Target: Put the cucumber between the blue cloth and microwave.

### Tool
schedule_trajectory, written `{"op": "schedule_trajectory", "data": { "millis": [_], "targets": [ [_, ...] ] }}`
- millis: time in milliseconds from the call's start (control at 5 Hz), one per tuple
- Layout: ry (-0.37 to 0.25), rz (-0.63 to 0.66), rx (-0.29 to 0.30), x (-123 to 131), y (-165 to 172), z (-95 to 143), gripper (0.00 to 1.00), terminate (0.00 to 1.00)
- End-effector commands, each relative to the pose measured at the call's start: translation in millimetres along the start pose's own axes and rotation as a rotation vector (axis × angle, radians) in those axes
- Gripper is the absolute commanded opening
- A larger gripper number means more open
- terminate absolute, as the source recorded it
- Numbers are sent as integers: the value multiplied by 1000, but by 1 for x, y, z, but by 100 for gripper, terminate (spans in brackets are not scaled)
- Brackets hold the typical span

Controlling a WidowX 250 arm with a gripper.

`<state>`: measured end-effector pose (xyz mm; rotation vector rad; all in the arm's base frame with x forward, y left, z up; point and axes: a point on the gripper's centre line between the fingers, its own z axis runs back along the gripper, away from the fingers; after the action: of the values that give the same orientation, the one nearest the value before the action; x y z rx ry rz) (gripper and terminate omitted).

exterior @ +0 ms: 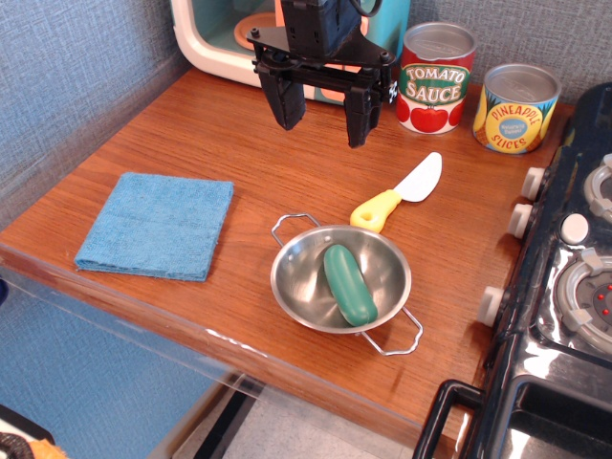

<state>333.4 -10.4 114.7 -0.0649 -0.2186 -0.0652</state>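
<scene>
Beside cucumber [349, 284]: bowl [296, 287], knife [400, 194].

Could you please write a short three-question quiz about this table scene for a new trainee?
1. True or false: the cucumber lies inside the steel bowl.
2. Which object lies nearest the bowl? A) the knife B) the tomato sauce can C) the pineapple can
3. Fill in: the robot's hand hangs in front of the microwave with its fingers ____.

Key:
1. True. It rests in the bowl, right of the blue cloth.
2. A. Its yellow handle almost reaches the bowl's rim.
3. Open, holding nothing.
</scene>
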Motion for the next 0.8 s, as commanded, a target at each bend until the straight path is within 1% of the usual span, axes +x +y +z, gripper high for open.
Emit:
{"op": "schedule_trajectory", "data": {
  "millis": [0,200,400,600],
  "targets": [
    [0,0,0,0,0,0,100,0],
    [-64,26,-39,-18,-13,-2,100,0],
    [-81,70,-74,-41,-31,-11,100,0],
    [-21,56,-45,-65,-47,-33,100,0]
  ]
}}
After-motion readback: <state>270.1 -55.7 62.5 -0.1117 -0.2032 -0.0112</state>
